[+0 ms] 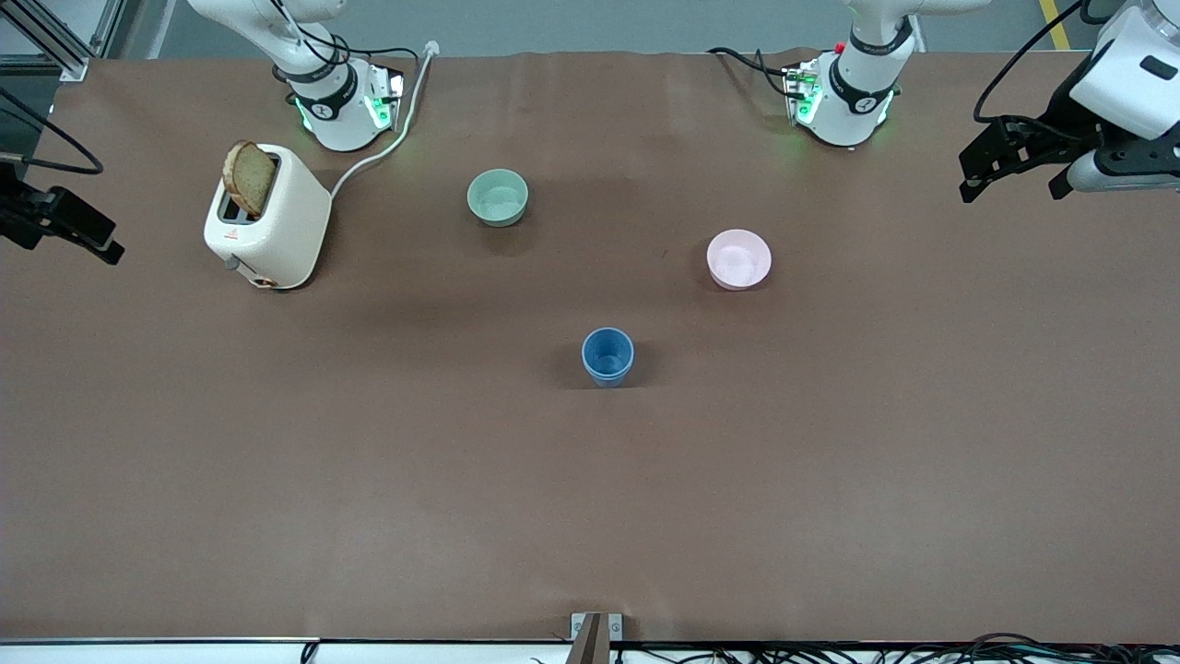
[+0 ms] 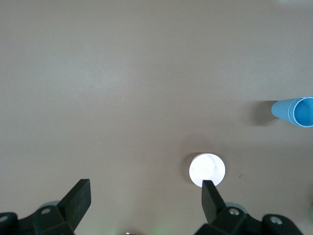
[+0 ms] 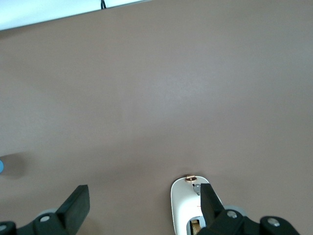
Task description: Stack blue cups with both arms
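One blue cup [image 1: 607, 356] is all I can count on the brown table [image 1: 590, 516]; it stands upright near the middle, nearer the front camera than both bowls, and whether a second cup sits nested inside it I cannot tell, though its doubled rim hints at that. Item: pale green bowl [image 1: 498, 196], toward my right arm's end. Item: pink bowl [image 1: 738, 258], toward my left arm's end, empty so far as I can see. Item: white toaster [image 1: 267, 218] with a slice of bread [image 1: 249, 177] standing up out of its slot, close to my right arm's base. Item: my left gripper [image 2: 145, 195], raised at its own end of the table, jaws spread wide with nothing between them; the pink bowl shows close by one finger [image 2: 212, 196] in the left wrist view, and the blue cup lies well apart from the jaws, at the edge of that view. Item: my right gripper [image 3: 143, 198], raised at the other end of the table above the toaster, jaws likewise wide and empty; only a sliver of blue shows at the border of its view. I judge both arms are parked high and outward to leave the middle unobstructed, so any further reach for the cup would call for a long travel inward and down.
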